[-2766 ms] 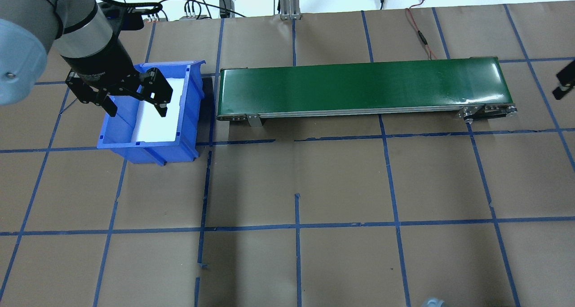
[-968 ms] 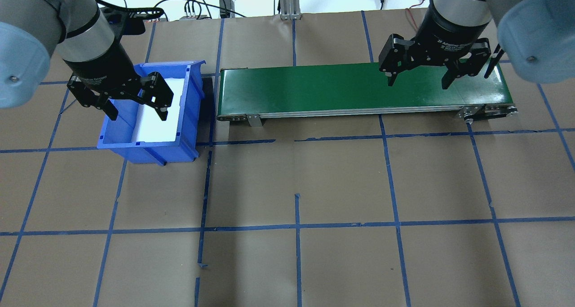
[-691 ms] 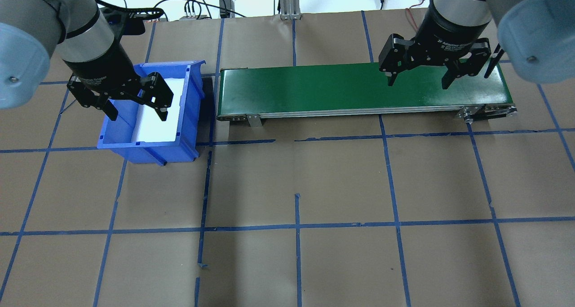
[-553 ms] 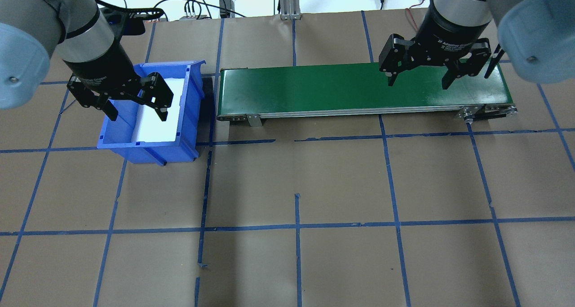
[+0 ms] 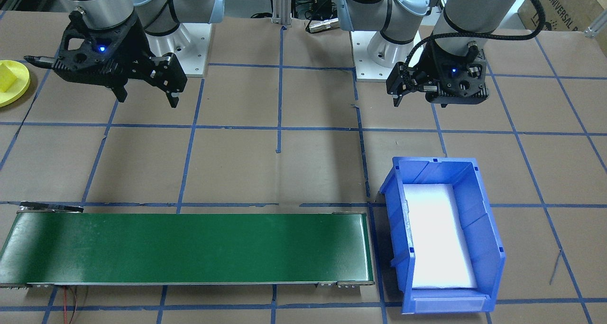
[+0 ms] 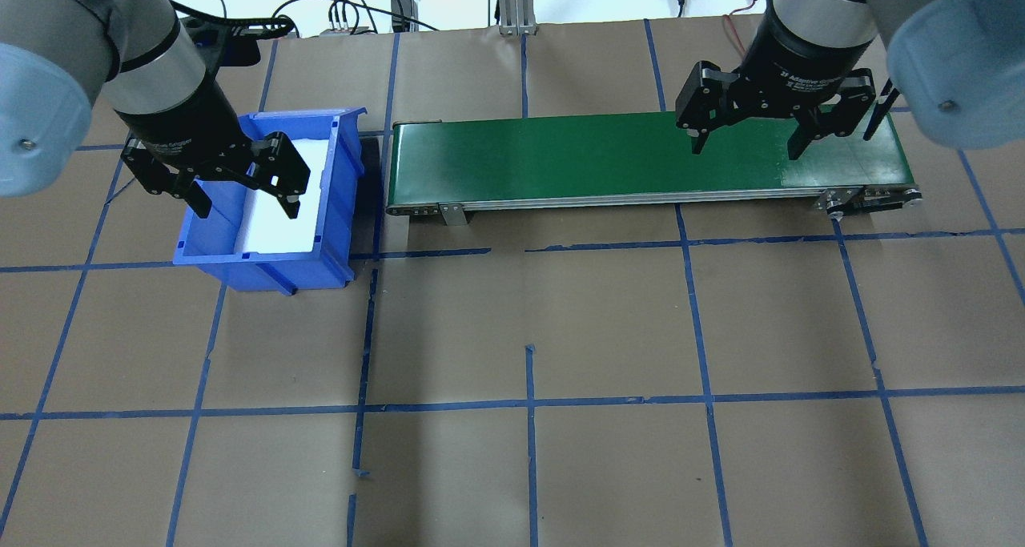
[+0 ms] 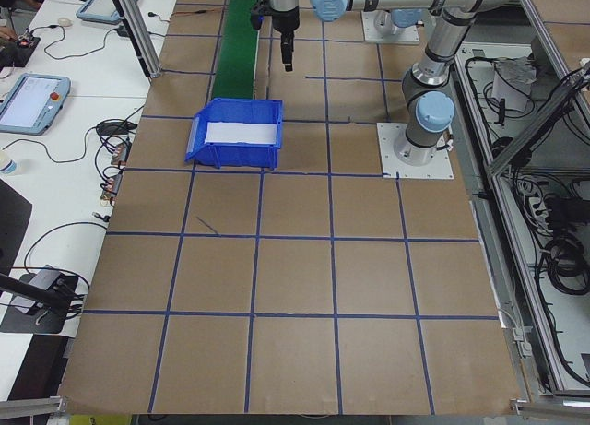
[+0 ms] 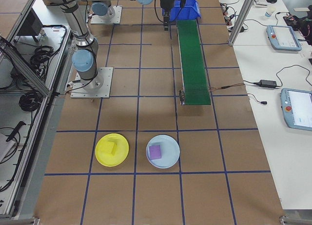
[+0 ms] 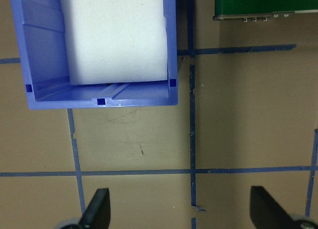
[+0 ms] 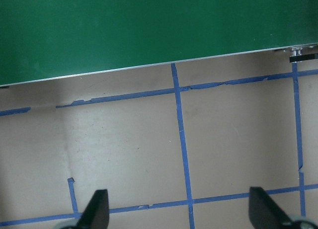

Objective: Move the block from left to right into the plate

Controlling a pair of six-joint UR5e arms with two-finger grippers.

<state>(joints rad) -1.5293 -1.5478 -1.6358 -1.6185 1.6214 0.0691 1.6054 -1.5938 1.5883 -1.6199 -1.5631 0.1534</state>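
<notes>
The yellow plate (image 8: pixel 112 149) lies on the table past the conveyor's right end, and a yellow block (image 8: pixel 108 148) sits in it; both also show at the front-facing view's left edge, plate (image 5: pixel 9 94) and block (image 5: pixel 5 77). My left gripper (image 6: pixel 246 203) hangs open and empty, high up by the blue bin (image 6: pixel 336 203); in its wrist view the left gripper (image 9: pixel 181 209) frames bare table below the bin (image 9: pixel 44 65). My right gripper (image 6: pixel 745 150) is open and empty, high by the green conveyor (image 6: pixel 560 158), whose belt (image 10: pixel 149 30) is bare.
The bin holds only a white foam pad (image 5: pixel 438 234). A pale blue plate (image 8: pixel 170 159) with a purple block (image 8: pixel 155 151) lies beside the yellow plate. Blue tape lines grid the brown table. Cables and a red wire (image 6: pixel 749 58) run along the far edge.
Since 2.8 s ago the right arm has swung in over the conveyor's right end. Over the last second both grippers have stayed open and almost still.
</notes>
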